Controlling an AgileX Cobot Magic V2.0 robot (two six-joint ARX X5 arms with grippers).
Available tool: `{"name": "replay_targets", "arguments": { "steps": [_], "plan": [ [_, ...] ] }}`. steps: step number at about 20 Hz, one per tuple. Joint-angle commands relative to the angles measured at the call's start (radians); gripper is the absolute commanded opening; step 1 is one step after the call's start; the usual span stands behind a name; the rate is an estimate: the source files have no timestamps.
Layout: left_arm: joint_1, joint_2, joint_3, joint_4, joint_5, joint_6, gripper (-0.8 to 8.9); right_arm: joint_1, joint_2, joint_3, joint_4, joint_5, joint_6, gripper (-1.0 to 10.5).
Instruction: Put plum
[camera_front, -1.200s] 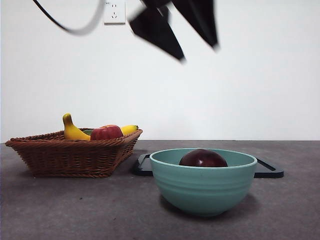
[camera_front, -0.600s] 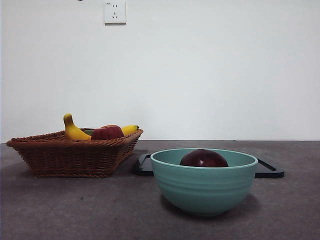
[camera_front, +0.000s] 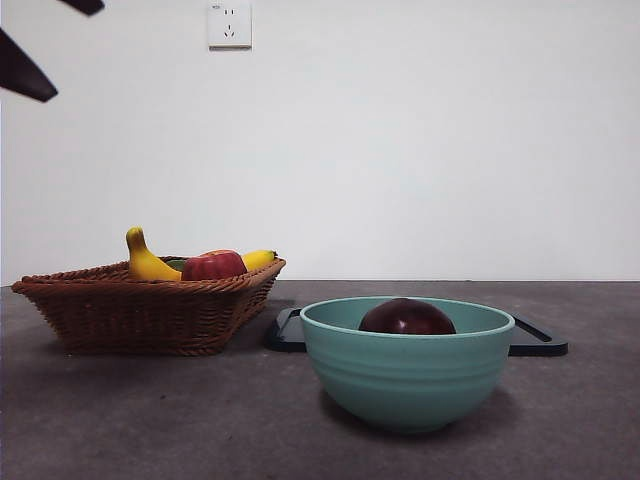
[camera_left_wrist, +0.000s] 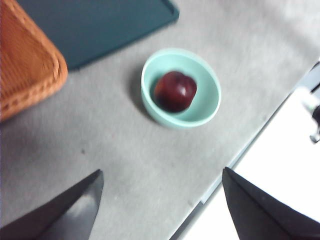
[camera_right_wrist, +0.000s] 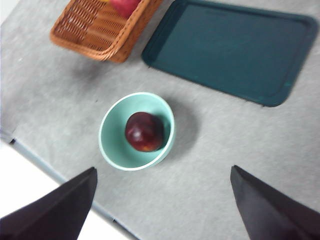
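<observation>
The plum (camera_front: 407, 318) is dark maroon and lies in the teal bowl (camera_front: 405, 375) at the table's front centre. It also shows in the left wrist view (camera_left_wrist: 175, 91) and in the right wrist view (camera_right_wrist: 145, 131). My left gripper (camera_left_wrist: 161, 172) is open and empty, high above the table beside the bowl (camera_left_wrist: 150, 75). My right gripper (camera_right_wrist: 163, 170) is open and empty, high up, to the right of the bowl (camera_right_wrist: 112, 130). A black arm tip (camera_front: 25, 72) shows at the front view's top left corner; it is my left gripper.
A wicker basket (camera_front: 150, 310) at the left holds a yellow banana (camera_front: 148, 264) and a red apple (camera_front: 212, 266). A dark flat tray (camera_front: 535, 343) lies behind the bowl. The table's front edge shows in both wrist views.
My left gripper, which hung at the top centre of the front view, moved left. Its black tip now shows at the top left corner. The plum and bowl have not moved.
</observation>
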Motion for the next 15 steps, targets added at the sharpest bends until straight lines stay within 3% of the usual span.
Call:
{"name": "replay_targets", "arguments": {
  "steps": [1,7,15],
  "plan": [
    [-0.004,-0.001,0.011,0.009,0.009,-0.022,3.74,0.031,0.042,0.017,0.017,-0.002,0.017,4.3],
    [-0.004,-0.003,0.011,0.009,0.009,-0.024,3.74,0.145,0.186,-0.017,0.115,0.053,0.056,4.3],
    [-0.004,-0.003,0.011,0.009,0.009,-0.024,3.74,0.315,0.333,-0.227,0.490,0.201,0.208,3.4]
  ]
}}
